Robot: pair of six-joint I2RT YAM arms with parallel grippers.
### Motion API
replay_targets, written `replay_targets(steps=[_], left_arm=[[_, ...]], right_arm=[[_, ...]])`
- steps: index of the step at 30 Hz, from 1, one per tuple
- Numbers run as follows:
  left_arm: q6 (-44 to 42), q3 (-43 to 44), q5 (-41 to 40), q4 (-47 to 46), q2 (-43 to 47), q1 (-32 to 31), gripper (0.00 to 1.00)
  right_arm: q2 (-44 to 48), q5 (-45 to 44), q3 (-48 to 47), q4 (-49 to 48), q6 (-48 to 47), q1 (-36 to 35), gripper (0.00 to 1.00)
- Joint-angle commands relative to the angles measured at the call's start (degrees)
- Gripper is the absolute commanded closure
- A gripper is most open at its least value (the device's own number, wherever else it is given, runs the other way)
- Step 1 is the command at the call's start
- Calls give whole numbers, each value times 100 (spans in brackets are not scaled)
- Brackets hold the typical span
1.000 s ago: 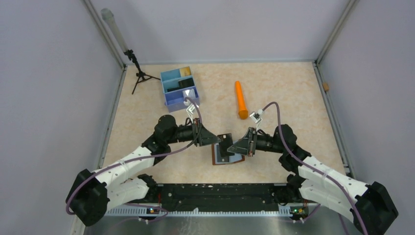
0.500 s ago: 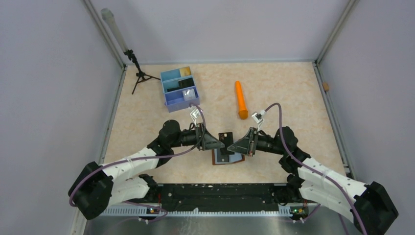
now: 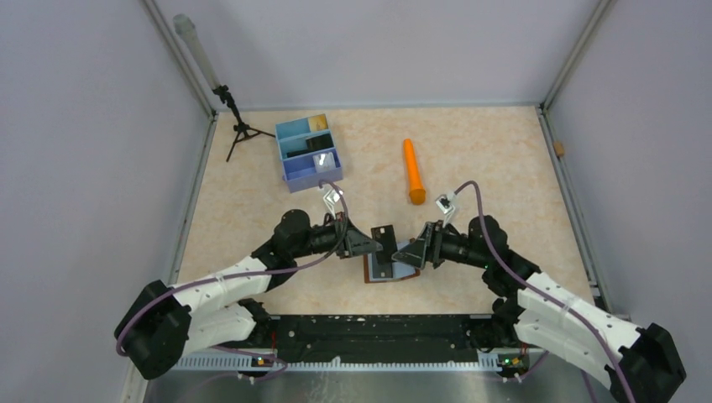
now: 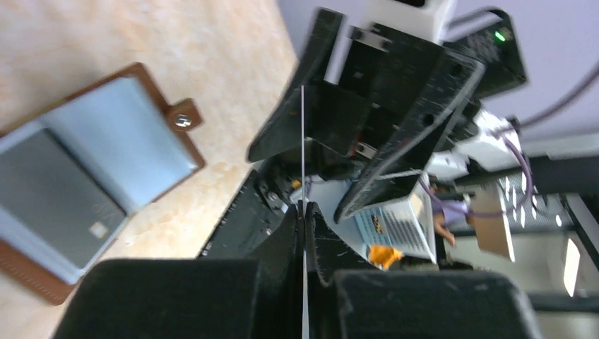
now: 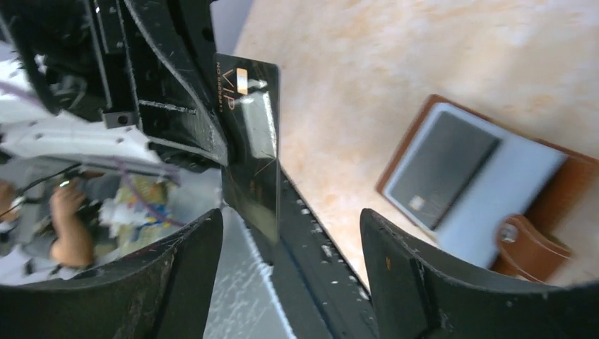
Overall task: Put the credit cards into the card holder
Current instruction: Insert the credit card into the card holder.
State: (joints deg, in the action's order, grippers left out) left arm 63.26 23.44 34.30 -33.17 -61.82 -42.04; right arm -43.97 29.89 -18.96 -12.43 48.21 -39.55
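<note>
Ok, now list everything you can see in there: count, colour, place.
wallet: one, brown with pale lining, lying open on the table in front of the arms
grey card: one, in the open wallet
black card: one, held in the air over the wallet
tray: one, blue, three compartments, far left
tan-gold card: one, far compartment
dark card: one, middle compartment
silvery card: one, near compartment
orange stick: one, beyond the wallet
tripod: one, black, far-left corner
table: one, beige marbled
left gripper: shut on the black card
right gripper: open, facing that card
</note>
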Motion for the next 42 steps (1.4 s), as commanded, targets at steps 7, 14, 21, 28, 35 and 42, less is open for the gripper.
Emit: replay_targets(steps=[7, 14, 21, 28, 35, 42], left_arm=[[-371, 17, -1442, 1631, -25, -15, 100], [-119, -128, -1385, 1304, -482, -24, 100], [-29, -182, -1291, 1080, -787, -32, 100], [-25, -232, -1347, 1062, -908, -41, 100], [-47, -185, -1352, 1044, -1030, -50, 100], [-62, 8, -1310, 1028, -1278, -66, 100]], right_arm=[[196, -2779, -908, 3198, -1024, -55, 26], [-583, -3681, -1152, 3341, -839, -546, 26], [-1404, -4152, -1475, 3234, -771, -1024, 27], [-2038, -4507, -1783, 3285, -693, -1323, 32], [-2294, -4744, -1808, 3328, -503, -1411, 42], [-2450, -4915, -1771, 3422, -423, -1414, 51]])
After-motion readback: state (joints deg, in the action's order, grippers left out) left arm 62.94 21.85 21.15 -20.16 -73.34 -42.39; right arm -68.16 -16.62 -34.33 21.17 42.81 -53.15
